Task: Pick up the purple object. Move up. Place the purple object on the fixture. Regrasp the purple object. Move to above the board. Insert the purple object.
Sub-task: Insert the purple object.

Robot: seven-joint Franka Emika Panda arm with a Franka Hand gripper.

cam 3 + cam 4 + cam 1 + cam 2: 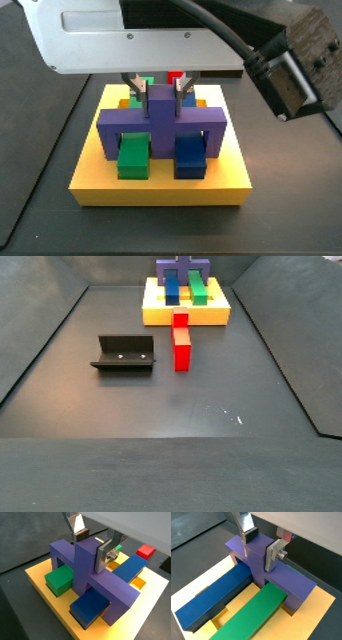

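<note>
Claw (163, 84) gripping upright purple object (162, 122) stem, legs down

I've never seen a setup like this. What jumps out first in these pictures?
The purple object stands out first: an arch straddling a green bar and a blue bar on the yellow board. The gripper sits at its raised stem, silver fingers on either side. Out on the dark floor, a red block lies near the board, with the black fixture beside it.
</note>
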